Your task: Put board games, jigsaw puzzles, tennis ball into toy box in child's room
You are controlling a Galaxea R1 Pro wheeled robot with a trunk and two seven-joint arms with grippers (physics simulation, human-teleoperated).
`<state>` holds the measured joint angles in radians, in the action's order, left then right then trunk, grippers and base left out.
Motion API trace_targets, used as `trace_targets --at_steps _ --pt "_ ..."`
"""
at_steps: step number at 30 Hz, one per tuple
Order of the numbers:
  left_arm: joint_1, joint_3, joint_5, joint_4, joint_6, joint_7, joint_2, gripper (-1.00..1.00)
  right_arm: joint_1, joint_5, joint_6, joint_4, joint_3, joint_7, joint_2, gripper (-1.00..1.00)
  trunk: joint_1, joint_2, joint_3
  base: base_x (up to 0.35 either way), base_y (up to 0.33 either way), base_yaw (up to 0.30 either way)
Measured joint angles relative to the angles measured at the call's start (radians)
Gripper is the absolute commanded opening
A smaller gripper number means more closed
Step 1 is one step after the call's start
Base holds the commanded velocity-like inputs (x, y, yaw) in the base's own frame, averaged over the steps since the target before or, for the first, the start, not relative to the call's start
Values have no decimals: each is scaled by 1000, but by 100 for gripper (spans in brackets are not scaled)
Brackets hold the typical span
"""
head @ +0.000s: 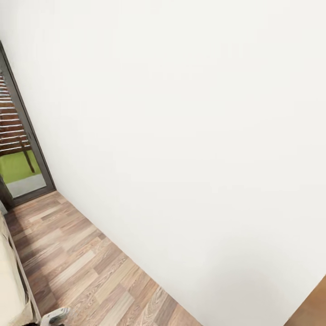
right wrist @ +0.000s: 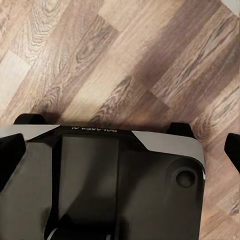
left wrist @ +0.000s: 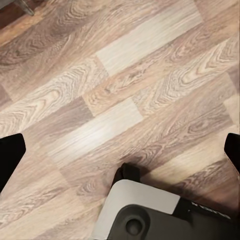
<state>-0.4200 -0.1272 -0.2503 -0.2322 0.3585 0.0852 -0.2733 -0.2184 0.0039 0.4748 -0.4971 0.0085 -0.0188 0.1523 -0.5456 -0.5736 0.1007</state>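
My head camera faces a bare white wall (head: 190, 136) that meets a wood plank floor (head: 86, 267) along a slanted line. At the far end of that wall stands a dark-framed glass door (head: 25, 149), and through it I see green ground and brown horizontal slats. Across the floor strip from the wall, a cream-beige edge with a seam pokes in, which looks like the bed (head: 11, 276). Just beside its near corner a small grey and white part of my own body (head: 56, 315) shows above the planks. An orange-brown wedge (head: 312, 308) cuts in at the near end of the wall; I cannot tell what it is.

My left gripper (left wrist: 120, 150) hangs over the plank floor (left wrist: 125, 90). Its two black fingertips (left wrist: 10, 150) sit at opposite edges of the wrist camera's picture, spread wide, with nothing between them but planks. Under them lies the grey and white corner of my wheeled base (left wrist: 150, 210).

My right gripper (right wrist: 120, 150) is likewise spread wide, its dark fingertips (right wrist: 10, 155) far apart and holding nothing. It hangs over the base's dark top panel (right wrist: 100, 185), with floor planks (right wrist: 125, 55) beyond it.

Of the task's things, the bed edge is the one I can make out here, next to the floor strip by the white wall.
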Motion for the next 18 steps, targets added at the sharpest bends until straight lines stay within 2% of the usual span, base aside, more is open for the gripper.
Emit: trace_targets --at_steps 6,18 --pt "-7 -1 1 -48 3 4 1 100 -42 -1 -5 -6 3 3 7 100 23 42 -14 0 0 257" --pt "-7 4 5 -59 -18 11 11 100 -53 0 -44 -5 6 3 9 100 69 126 -41 0 0 257"
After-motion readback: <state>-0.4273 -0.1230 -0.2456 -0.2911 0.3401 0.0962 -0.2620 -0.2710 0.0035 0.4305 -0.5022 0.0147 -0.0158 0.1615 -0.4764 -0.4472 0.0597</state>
